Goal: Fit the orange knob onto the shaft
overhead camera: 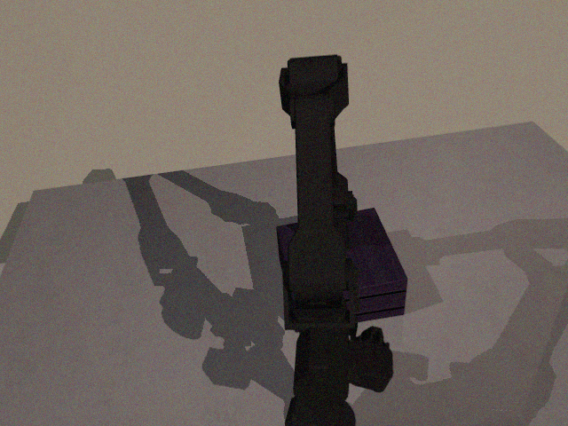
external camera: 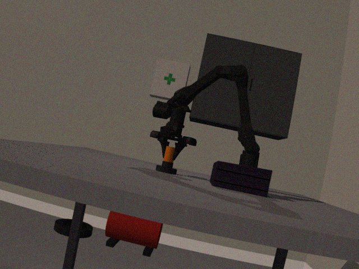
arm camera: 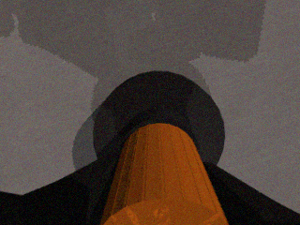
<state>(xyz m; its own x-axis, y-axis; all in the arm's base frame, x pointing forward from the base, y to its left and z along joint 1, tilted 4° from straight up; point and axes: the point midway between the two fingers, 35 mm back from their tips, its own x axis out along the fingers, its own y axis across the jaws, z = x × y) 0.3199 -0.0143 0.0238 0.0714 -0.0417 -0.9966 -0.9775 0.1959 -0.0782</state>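
Gripper [external camera: 168,150] clamping orange knob [external camera: 168,153], holding it upright directly over round pedestal [external camera: 166,168]. No gap showing beneath knob: probably fully seated. Release remaining.

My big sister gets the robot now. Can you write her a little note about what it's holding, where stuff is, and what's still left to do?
Gripper: shut on the orange knob, pointing straight down.
Where things are: the knob stands upright right over the round pedestal, on the table in front of the arm's base. No dark bit shows between the knob and the pedestal, so it looks fully down. The shaft's flat side is not visible.
Done: knob picked up and brought onto the shaft's spot.
Left: let go.
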